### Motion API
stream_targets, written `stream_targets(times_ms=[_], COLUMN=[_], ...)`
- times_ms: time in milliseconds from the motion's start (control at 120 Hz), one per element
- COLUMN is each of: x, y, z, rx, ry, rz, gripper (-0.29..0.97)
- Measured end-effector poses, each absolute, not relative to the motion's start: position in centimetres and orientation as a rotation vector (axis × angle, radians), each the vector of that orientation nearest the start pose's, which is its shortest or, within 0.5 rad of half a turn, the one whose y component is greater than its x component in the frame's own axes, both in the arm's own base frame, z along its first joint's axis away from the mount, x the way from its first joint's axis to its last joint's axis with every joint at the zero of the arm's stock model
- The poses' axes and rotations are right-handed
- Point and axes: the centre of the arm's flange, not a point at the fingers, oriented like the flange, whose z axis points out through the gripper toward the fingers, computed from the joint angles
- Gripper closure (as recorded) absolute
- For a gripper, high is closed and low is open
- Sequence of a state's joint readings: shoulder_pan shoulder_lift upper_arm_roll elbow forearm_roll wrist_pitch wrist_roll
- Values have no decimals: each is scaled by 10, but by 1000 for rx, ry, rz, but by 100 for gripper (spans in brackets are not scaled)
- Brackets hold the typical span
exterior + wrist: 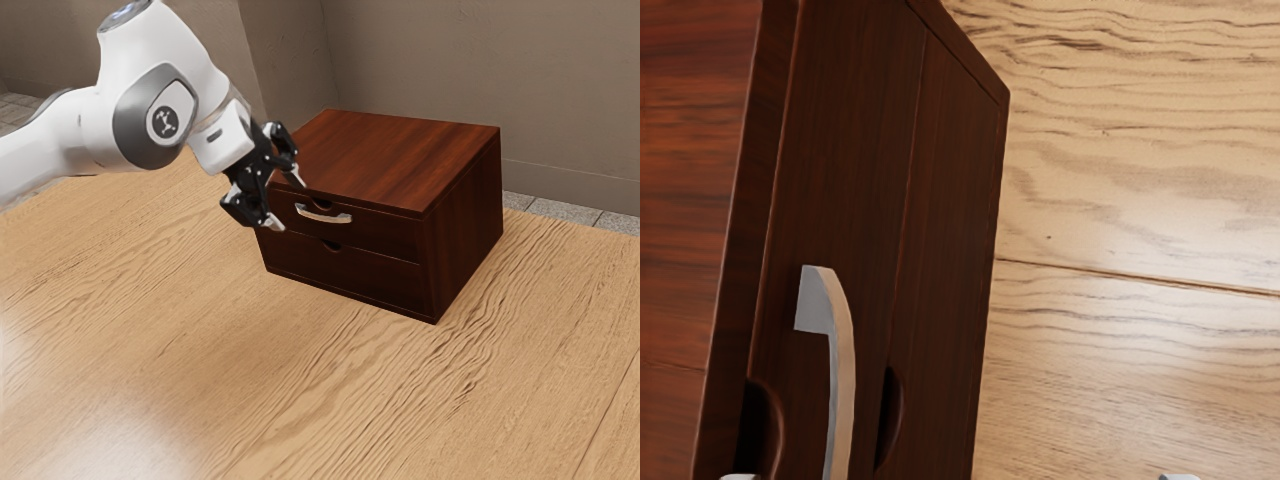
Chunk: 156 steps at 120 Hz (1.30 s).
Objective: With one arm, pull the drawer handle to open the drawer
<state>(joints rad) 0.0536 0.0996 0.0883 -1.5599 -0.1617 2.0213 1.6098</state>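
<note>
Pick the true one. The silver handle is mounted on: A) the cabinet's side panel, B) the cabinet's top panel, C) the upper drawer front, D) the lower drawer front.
C: the silver handle sits on the upper drawer front, just below the top of the cabinet; the lower drawer front has a notch at its upper edge and no handle.

Dark red-brown wooden cabinet [400,160]: stands upright on the desk [300,400], toward 1 o'clock in the exterior view. Upper drawer [375,228]: looks shut, front level with the lower drawer [340,268]. Pale curved bar handle [322,213]: lies level, about midway across the front.
</note>
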Motion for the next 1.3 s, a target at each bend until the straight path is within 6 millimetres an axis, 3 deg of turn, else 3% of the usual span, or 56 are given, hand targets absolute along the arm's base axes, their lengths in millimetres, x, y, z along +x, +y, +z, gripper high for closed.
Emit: stream_targets(times_ms=[442, 683, 1300], x=[634, 635, 653], y=[77, 82, 78], z=[601, 599, 566], rx=[-2109, -2051, -2139], ry=[1904, 1888, 1859], rz=[-588, -487, -511], gripper=[26, 27, 36])
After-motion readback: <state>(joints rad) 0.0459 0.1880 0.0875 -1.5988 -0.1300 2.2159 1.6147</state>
